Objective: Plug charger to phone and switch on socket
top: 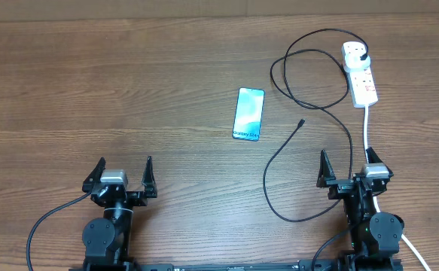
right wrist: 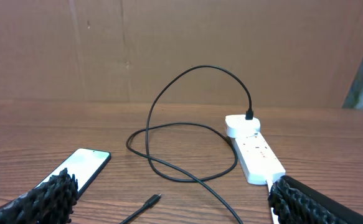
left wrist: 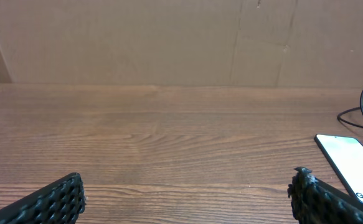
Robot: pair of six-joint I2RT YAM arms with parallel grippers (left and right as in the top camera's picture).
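Left end effector [top: 125, 167]: near-left, fingers spread wide, nothing between them, touching nothing. Bare surface [top: 91, 75] beyond it.

Phone [top: 249, 114]: centre, flat, screen up, dark text at its near short edge. Nothing plugged in.

Charger [top: 288, 138]: connector tip lies loose just right of the phone, apart from it. Cable runs near, loops, then passes far to its black plug [top: 364, 54], seated in the socket's far end.

Right end effector [top: 346, 162]: near-right, fingers wide, empty, cable running beneath it.

Socket [top: 361, 75]: far-right, white cord [top: 367, 128] trailing near.
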